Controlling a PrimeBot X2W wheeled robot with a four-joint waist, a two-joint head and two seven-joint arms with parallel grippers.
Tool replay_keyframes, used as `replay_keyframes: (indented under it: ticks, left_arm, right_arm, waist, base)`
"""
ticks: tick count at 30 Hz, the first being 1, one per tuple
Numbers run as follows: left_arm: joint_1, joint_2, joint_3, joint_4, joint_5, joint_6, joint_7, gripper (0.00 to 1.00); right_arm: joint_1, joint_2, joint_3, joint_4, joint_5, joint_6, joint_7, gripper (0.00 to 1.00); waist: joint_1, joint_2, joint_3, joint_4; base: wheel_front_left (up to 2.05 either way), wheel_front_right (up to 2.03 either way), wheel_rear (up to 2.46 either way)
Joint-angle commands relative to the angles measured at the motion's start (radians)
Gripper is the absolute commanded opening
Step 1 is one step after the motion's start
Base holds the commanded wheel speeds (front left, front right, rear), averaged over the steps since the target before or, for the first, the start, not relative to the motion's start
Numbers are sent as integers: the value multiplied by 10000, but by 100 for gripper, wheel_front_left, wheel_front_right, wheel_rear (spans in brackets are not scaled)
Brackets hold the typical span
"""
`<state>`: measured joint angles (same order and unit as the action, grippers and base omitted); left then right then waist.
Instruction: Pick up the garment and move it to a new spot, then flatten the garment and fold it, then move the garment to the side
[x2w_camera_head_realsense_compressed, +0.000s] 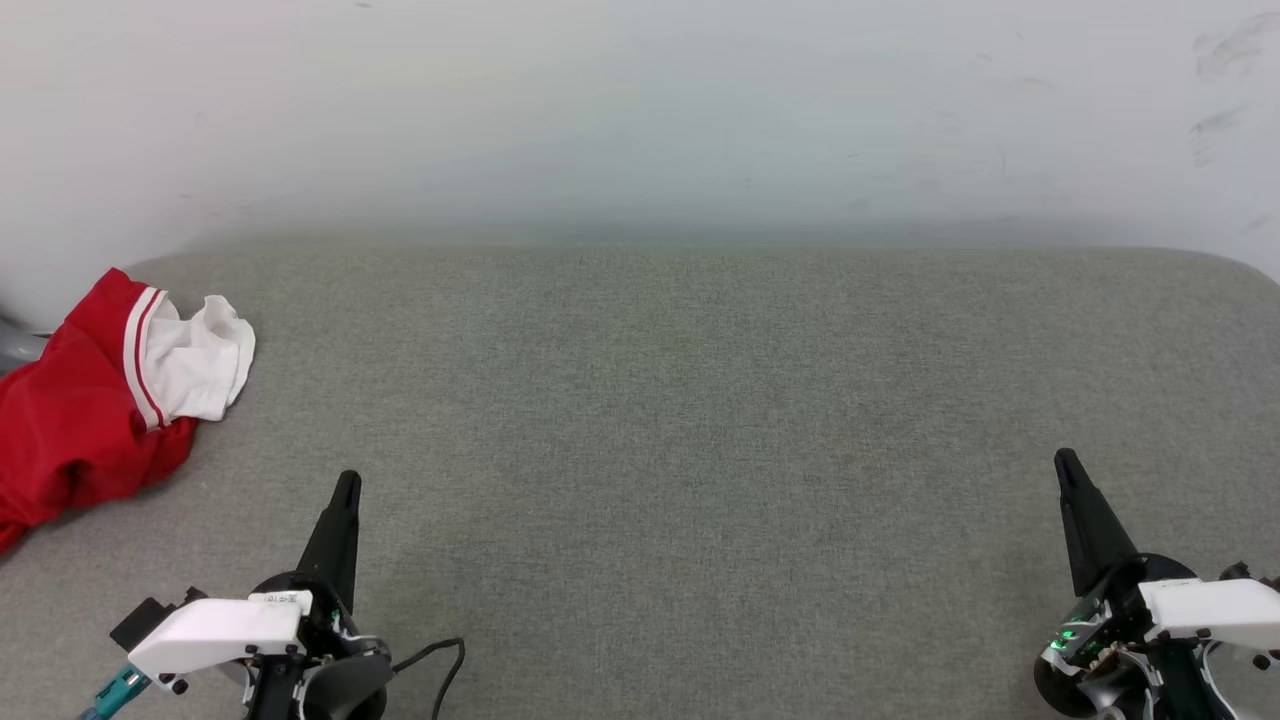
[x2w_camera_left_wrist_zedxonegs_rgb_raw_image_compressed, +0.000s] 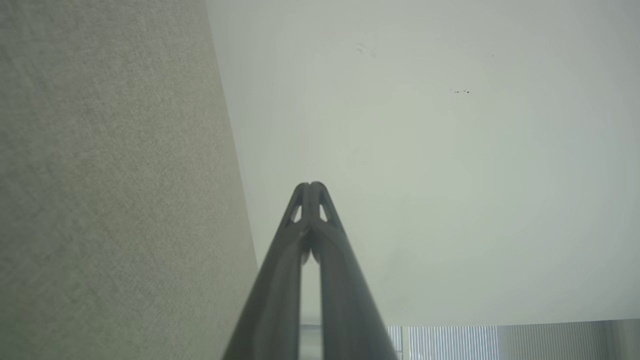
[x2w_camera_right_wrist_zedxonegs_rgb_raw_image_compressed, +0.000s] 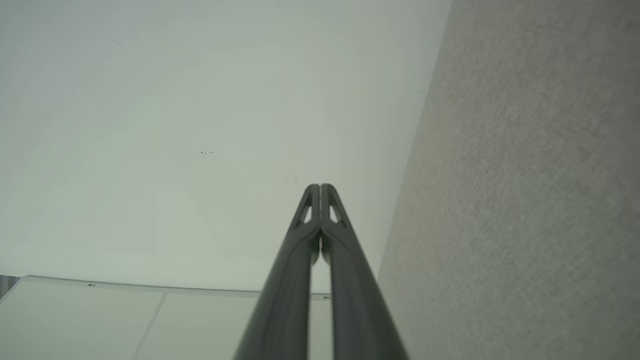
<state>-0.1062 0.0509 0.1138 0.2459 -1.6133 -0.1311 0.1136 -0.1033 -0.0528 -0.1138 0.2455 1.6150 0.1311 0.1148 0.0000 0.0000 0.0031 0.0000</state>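
Two empty grippers sit pinched closed: left gripper (x2w_camera_head_realsense_compressed: 347, 482) at 8 o'clock, right gripper (x2w_camera_head_realsense_compressed: 1066, 460) at 4 o'clock. A crumpled red-and-white T-shirt (x2w_camera_head_realsense_compressed: 90, 410) lies at 9 o'clock on the grey fabric surface (x2w_camera_head_realsense_compressed: 640, 400).

Open grey surface (x2w_camera_head_realsense_compressed: 700, 420) ahead, garment (x2w_camera_head_realsense_compressed: 80, 420) (crumpled) far left, wall (x2w_camera_head_realsense_compressed: 640, 120) behind

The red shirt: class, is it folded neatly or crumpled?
Crumpled: the shirt lies in a rumpled heap, one white sleeve flopped sideways.
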Motion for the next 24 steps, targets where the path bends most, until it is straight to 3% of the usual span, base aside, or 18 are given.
replay_keyframes:
  ticks: [1,2,3,13,24]
  left_arm:
    - [-68,-15,39,1,26,-25,45,0]
    - [-68,-15,39,1,25,-25,43,0]
    - [11,-2,-11,27,2,2,-13,100]
    - [344,-31,-161,162,221,4,-344,100]
    - [279,-26,16,-255,1986,207,-862,100]
  right_arm:
    - [-125,41,-4,9,-51,-7,18,0]
    - [-125,41,-4,9,-51,-7,18,0]
    - [16,0,3,28,0,0,-5,100]
    - [361,9,99,307,-162,-2,-329,100]
    - [387,11,-84,-119,-1827,-2,-851,100]
  waist:
    - [0,0,0,0]
    - [0,0,0,0]
    - [0,0,0,0]
    - [0,0,12,5]
    - [0,0,40,17]
  base:
    - [0,0,0]
    - [0,0,0]
    - [0,0,0]
    - [0,0,0]
    - [0,0,0]
